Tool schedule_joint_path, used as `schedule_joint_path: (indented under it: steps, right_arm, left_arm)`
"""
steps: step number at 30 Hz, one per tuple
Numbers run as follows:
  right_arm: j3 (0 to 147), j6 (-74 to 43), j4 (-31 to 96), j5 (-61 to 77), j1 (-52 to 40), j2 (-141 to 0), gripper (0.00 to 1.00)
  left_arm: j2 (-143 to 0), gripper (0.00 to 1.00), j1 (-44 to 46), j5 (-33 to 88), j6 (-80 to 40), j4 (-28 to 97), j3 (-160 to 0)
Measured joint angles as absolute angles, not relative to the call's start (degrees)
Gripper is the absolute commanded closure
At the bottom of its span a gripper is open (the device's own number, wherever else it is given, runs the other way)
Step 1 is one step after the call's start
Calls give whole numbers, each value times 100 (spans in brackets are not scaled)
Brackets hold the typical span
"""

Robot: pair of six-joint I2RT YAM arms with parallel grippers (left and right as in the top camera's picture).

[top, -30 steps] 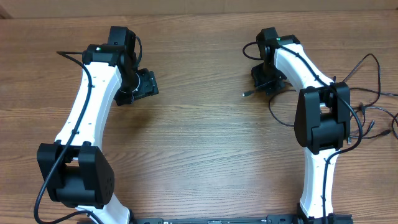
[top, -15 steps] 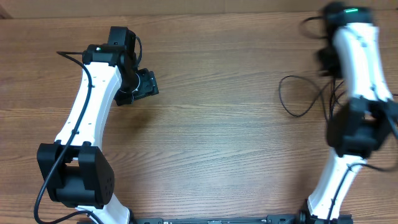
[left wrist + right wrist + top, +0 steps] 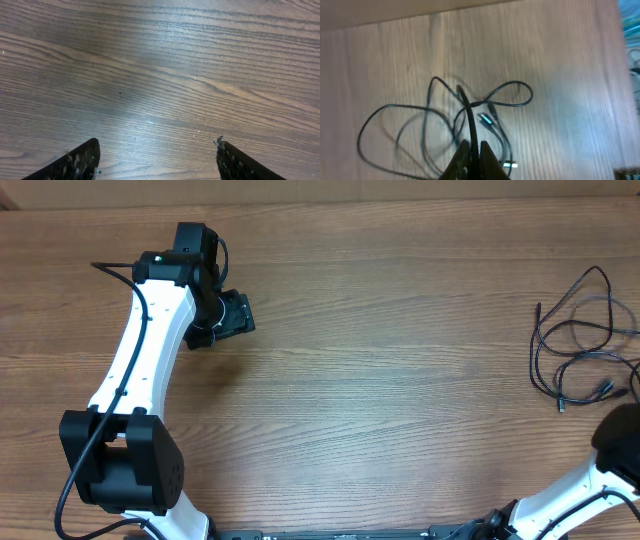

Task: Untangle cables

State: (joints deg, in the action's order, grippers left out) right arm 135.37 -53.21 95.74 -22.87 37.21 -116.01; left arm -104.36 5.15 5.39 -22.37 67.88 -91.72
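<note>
The cables [image 3: 578, 330] are thin black cords lying in loose loops at the table's far right edge in the overhead view. In the right wrist view the cables [image 3: 466, 107] spread in overlapping loops on the wood, and one strand runs straight up from between the closed fingers of my right gripper [image 3: 472, 145], which is shut on it. A small plug [image 3: 487, 120] lies just beyond the fingertips. My left gripper [image 3: 236, 315] is at the table's back left, far from the cables. In its wrist view the left gripper [image 3: 157, 143] is open over bare wood.
The wooden table [image 3: 400, 380] spans the whole view. My left arm [image 3: 140, 370] reaches from the front left towards the back. Only a piece of my right arm [image 3: 620, 440] shows at the bottom right corner.
My right arm has swung from the table's middle back to the far right and mostly out of the overhead view, pulling one cable to the right edge. The left arm has not moved.
</note>
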Motion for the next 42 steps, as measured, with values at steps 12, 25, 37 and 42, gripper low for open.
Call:
schedule_joint_path:
  steps: [12, 25, 37, 42]
  right_arm:
    - [13537, -3597, 9148, -976, 3415, -11601, 0]
    - [13537, 47, 8643, 1317, 1212, -11607, 0]
    - [13537, -14, 9050, 775, -593, -11858, 0]
    - [13537, -379, 9623, 635, -558, -11858, 0]
  left_arm:
    - [-10436, 22, 515, 539, -2233, 6692, -9172]
    - [-10436, 0, 602, 530, -1428, 5450, -9172]
    - [-10436, 0, 331, 266, -1267, 7485, -9306]
    - [-10425, 0, 113, 217, -1267, 8221, -9314]
